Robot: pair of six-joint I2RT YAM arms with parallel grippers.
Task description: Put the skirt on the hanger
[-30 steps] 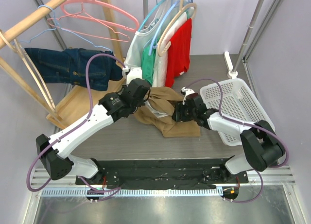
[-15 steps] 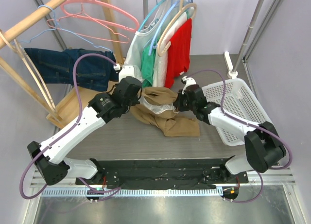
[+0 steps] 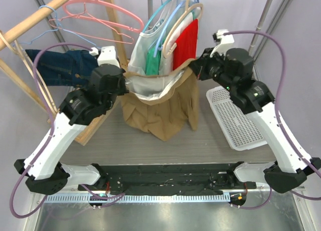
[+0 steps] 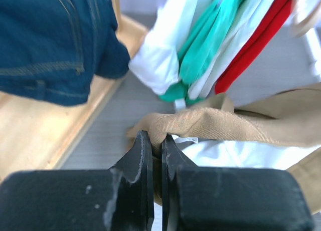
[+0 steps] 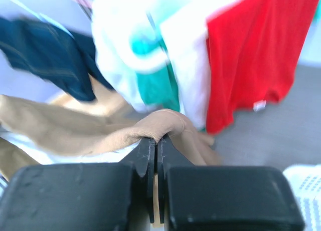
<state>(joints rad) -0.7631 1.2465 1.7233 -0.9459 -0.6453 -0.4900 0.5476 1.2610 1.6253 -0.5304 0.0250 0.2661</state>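
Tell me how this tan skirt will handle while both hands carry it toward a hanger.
Probably floppy: the skirt hangs in loose folds and its waistband sags between the left hand and right hand. Likely light, since two thin pinches hold it up. The white lining may slip or bunch.

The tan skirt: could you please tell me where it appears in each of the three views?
Top view: the skirt hangs at centre, its waistband stretched wide.
Left wrist: the skirt runs from lower centre to the right edge.
Right wrist: the skirt spans from the left edge to centre.
Shared landmark: the red shirt, in the upper part of every view.
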